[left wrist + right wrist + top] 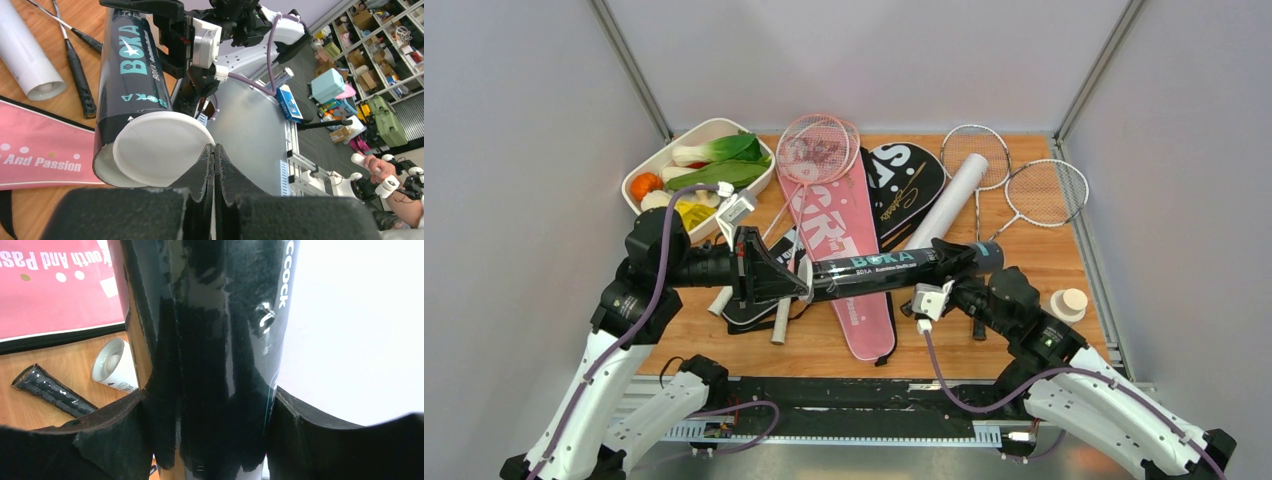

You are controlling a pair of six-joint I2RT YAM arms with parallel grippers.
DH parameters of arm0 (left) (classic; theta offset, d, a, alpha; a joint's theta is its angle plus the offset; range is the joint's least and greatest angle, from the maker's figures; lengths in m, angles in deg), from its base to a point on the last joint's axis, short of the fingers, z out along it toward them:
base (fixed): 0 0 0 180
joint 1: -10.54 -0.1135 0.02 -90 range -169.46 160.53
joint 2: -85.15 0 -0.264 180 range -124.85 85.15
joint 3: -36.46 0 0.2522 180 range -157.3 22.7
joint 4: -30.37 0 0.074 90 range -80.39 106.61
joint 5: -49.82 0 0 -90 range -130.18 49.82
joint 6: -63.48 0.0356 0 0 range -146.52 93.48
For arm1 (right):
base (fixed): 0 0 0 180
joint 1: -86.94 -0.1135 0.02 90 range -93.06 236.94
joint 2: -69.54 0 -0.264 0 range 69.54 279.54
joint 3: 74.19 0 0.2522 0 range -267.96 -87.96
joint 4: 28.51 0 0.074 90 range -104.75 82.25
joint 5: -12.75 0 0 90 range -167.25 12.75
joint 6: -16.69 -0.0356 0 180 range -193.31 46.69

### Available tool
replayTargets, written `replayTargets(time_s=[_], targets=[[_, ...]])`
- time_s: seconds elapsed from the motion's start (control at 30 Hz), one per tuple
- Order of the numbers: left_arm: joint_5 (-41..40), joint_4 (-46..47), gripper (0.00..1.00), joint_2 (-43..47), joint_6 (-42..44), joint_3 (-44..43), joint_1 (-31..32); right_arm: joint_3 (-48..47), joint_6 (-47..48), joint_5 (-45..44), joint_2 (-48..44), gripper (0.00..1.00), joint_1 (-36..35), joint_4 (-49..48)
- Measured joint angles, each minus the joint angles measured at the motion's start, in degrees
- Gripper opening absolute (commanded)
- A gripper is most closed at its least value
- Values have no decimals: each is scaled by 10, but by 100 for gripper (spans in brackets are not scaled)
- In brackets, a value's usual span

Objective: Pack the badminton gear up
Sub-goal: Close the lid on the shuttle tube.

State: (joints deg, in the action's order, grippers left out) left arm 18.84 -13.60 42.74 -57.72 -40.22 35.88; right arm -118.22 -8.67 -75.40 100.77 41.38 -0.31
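Top external view: you are holding the black tube (pixel 879 272) sideways over the pink cover (pixel 865 325).
Your right claw (pixel 948 263) is gripping it; your left claw (pixel 214 150) is sitting shut beside its white lid (pixel 160 149).

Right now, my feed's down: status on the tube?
Right gripper clamped on black tube. Left gripper shut, tips at white lid. Lid askew, not seated.

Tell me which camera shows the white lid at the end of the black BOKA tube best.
The left wrist view: the white lid fills mid-frame, sitting askew on the end of the black BOKA tube, just before the shut left gripper. The top view shows only a sliver; the right wrist view shows tube body, no lid.
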Motion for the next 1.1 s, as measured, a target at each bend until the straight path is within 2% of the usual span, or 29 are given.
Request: replayTargets(time_s=[0.6,0.9,1.1], targets=[[-9,9,0,-7,-10,0,0,-17,-41,17,-15,0,0,7],[10,92,0,-5,-66,30,0,-17,-34,32,-26,0,2,16],[22,115,0,5,-90,40,0,-17,-35,40,-9,0,3,16]])
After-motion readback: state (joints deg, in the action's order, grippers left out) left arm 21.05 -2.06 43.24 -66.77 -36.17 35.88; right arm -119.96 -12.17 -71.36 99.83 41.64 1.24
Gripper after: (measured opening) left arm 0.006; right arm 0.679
